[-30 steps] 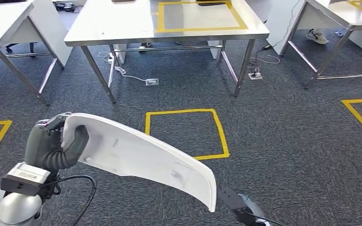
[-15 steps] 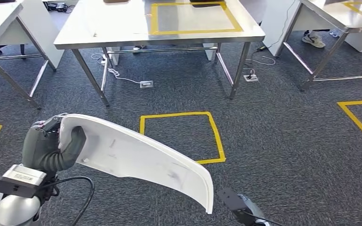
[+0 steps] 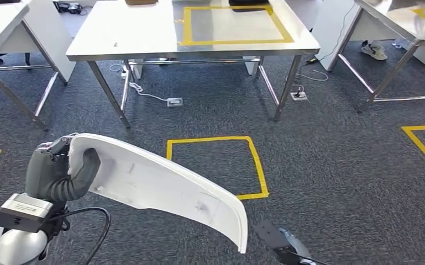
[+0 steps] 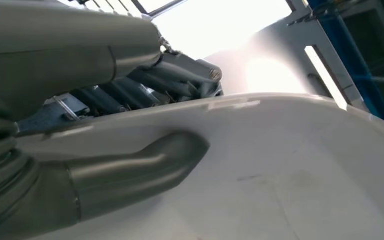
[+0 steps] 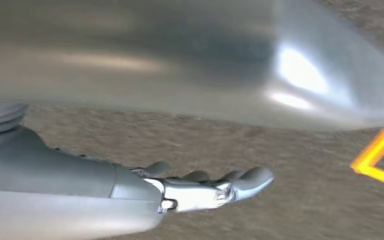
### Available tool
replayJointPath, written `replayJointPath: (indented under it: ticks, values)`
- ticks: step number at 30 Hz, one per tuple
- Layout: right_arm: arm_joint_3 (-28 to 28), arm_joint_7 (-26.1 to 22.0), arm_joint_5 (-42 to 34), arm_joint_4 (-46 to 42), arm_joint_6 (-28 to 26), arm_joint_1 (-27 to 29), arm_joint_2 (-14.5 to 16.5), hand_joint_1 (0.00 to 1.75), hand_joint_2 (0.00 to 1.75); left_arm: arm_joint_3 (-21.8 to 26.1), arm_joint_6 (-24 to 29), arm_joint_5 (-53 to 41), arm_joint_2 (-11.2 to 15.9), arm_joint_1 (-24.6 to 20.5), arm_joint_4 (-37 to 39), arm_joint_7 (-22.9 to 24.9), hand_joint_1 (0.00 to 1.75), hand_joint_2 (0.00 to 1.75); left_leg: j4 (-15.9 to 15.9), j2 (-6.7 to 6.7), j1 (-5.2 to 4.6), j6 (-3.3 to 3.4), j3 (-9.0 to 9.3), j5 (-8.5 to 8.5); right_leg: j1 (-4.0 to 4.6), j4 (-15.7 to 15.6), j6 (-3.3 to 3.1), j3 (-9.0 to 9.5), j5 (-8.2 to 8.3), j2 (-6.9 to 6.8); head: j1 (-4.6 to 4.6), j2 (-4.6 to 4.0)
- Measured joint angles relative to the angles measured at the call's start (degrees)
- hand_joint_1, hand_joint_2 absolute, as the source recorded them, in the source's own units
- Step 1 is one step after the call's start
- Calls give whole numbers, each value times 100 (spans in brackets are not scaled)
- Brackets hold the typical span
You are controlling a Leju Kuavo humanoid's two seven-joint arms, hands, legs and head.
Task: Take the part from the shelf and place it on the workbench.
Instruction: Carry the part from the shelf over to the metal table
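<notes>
Part (image 3: 166, 187) gripped at one end by my left hand (image 3: 61, 174), thumb across its inner face, short of the workbench (image 3: 143, 33). Right hand (image 5: 199, 187) under the part, fingers extended, holding nothing.

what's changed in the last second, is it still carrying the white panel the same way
The whole head view has shifted, so the camera moved, not the furniture. The left hand still grips the white panel by the same end, held in the same pose. The right hand hangs open beneath the panel.
</notes>
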Motion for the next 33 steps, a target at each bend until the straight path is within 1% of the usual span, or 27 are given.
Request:
replayJointPath:
  ticks: [2, 3, 4, 5, 7, 8, 9, 10, 12, 13, 14, 16, 17, 18, 19, 20, 22, 23, 24, 25, 26, 27, 28, 29, 30, 31, 33]
  values:
    - [-1, -2, -7, 1, -8, 19, -1, 0, 0, 8, 0, -1, -1, 3, -15, -3, 175, 175, 32, 1, -2, -62, 17, -15, -8, -28, -70, 37, 23, 11, 2, -1]
    - [-1, -4, -9, 1, -14, 22, -2, 0, 0, 14, 0, -1, -1, 1, -22, -6, 175, 175, 131, 2, -1, -85, -5, -32, -24, -46, -102, 80, 14, 18, -2, 0]
    - [-2, -6, -10, 1, -22, 17, -2, 0, 0, 22, 0, -1, -1, -5, -29, -9, 175, 175, 319, 3, 4, -108, -88, -91, -36, -62, -131, 128, 1, 24, -5, -1]
    - [-2, -8, -10, 1, -30, 13, -2, 0, 0, 28, 0, -1, -1, -6, -32, -11, 175, 175, 612, 2, 14, -134, -245, -198, -47, -77, -156, 171, -20, 27, -9, 0]
    - [-2, -8, -10, 1, -39, 12, -2, 0, 0, 35, 0, -1, 0, 4, -27, -13, 175, 175, 1290, 2, 32, -186, -676, -468, -50, -80, -182, 222, -70, 30, -12, 0]
    - [-2, -7, -10, 2, -41, 16, -2, 0, 0, 36, 0, -1, 2, 13, -22, -13, 175, 175, 1502, 2, 42, -207, -855, -530, -50, -79, -181, 246, -95, 33, -11, 0]
    - [-2, -7, -8, 2, -41, 18, -2, 0, 0, 37, 0, -2, 3, 19, -17, -13, 175, 175, 1530, 3, 49, -219, -946, -476, -53, -78, -174, 278, -121, 37, -11, 1]
    - [-2, -6, -5, 2, -41, 18, -2, 0, 0, 38, 0, -2, 5, 19, -14, -13, 175, 175, 1363, 3, 56, -225, -935, -304, -56, -78, -162, 317, -149, 43, -11, 1]
    - [-2, -6, 0, 1, -42, 13, 0, 0, 0, 39, 0, -1, 6, 18, -15, -13, 175, 175, 639, 2, 66, -219, -702, 195, -66, -74, -119, 404, -209, 55, -13, 0]
    - [-2, -4, 0, 1, -45, 7, 1, 0, 0, 39, 0, -1, 6, 17, -15, -13, 175, 175, 322, 2, 60, -200, -599, 318, -65, -68, -90, 425, -231, 60, -14, -1]
    - [-2, -1, -2, 1, -51, 1, 1, 0, 0, 39, 0, -1, 5, 18, -17, -13, 175, 175, 120, 1, 52, -170, -534, 393, -61, -66, -56, 426, -249, 64, -14, -1]
    - [-2, 7, -5, 1, -67, -9, 2, 0, 0, 41, 0, -2, 5, 18, -21, -13, 175, 175, 47, -5, 25, -83, -525, 382, -55, -70, 18, 409, -267, 67, -12, -1]
    - [-2, 10, -7, 1, -75, -13, 2, 0, 0, 42, -2, -2, 5, 17, -25, -14, 175, 175, 42, -7, 27, -41, -512, 425, -63, -70, 58, 411, -283, 64, -10, 0]
    - [-2, 10, -9, 1, -82, -18, 3, 0, 0, 43, -5, -2, 4, 13, -25, -17, 175, 175, 30, -9, 28, -3, -497, 436, -71, -31, 92, 406, -317, 58, -9, 0]
    - [-2, 10, -11, 1, -87, -27, 5, 0, 0, 44, -9, -2, 3, 5, -25, -22, 175, 175, 15, -6, 33, 34, -478, 437, -77, 93, 118, 356, -394, 53, -10, -1]
    - [-1, 10, -17, 1, -94, -35, 7, 0, 0, 44, -19, -2, 2, -4, -21, -30, 175, 175, 1, 1, 39, 65, -459, 433, -79, 349, 137, 233, -527, 48, -9, -1]
    - [0, 10, -32, 2, -110, -37, 11, 0, 0, 45, -43, -2, 1, -17, -4, -45, 175, 175, 2, 11, 26, 111, -447, 408, -71, 1112, 151, -183, -845, 44, -9, -1]
    - [0, 11, -40, 3, -119, -31, 11, 0, 0, 45, -54, -2, 1, -18, 9, -49, 175, 175, 3, 12, 16, 124, -441, 396, -69, 1431, 151, -378, -930, 44, -8, -1]
    - [0, 11, -45, 4, -127, -26, 11, 0, 0, 45, -60, -2, 1, -18, 20, -50, 175, 175, 5, 10, 7, 132, -430, 384, -66, 1564, 143, -486, -906, 44, -8, -1]
    - [0, 10, -47, 5, -134, -23, 11, 0, 0, 45, -63, -2, 1, -20, 29, -50, 175, 175, 6, 6, 0, 134, -412, 371, -62, 1465, 128, -478, -768, 44, -9, -1]
    - [0, 8, -49, 5, -142, -22, 12, 0, 0, 45, -68, -2, 1, -24, 34, -50, 175, 175, 6, 2, -6, 131, -387, 355, -56, 1164, 104, -361, -555, 44, -8, 0]
    - [-1, 5, -52, 5, -149, -23, 12, 0, 0, 45, -72, -2, 1, -33, 36, -50, 175, 175, 6, 0, -10, 123, -360, 337, -42, 745, 69, -177, -327, 42, -9, 0]
    - [-2, 3, -57, 5, -154, -27, 12, 0, 0, 45, -75, -2, 0, -47, 38, -50, 175, 175, 13, -4, -22, 103, -341, 315, -23, 365, 36, -6, -164, 36, -9, 0]
    - [-3, 0, -61, 5, -158, -31, 12, 0, 0, 45, -80, -2, -1, -62, 39, -50, 175, 175, 17, -5, -31, 78, -329, 296, -3, 100, 6, 113, -73, 32, -9, 1]
    - [-4, -2, -65, 5, -160, -34, 12, 0, 0, 45, -85, -2, -1, -75, 40, -50, 175, 175, 17, -6, -36, 45, -323, 282, 16, -32, -19, 168, -51, 29, -10, 0]
    - [-4, -4, -68, 5, -161, -37, 13, 0, 0, 44, -92, -2, -1, -85, 42, -50, 175, 175, 10, -5, -40, 10, -317, 273, 30, -51, -37, 171, -67, 29, -10, -1]
    - [-5, -9, -65, 5, -157, -37, 16, 0, 0, 42, -102, -2, 1, -104, 42, -50, 175, 175, 16, -1, -38, -60, -301, 245, 9, -86, -88, 197, -57, 37, -10, -1]
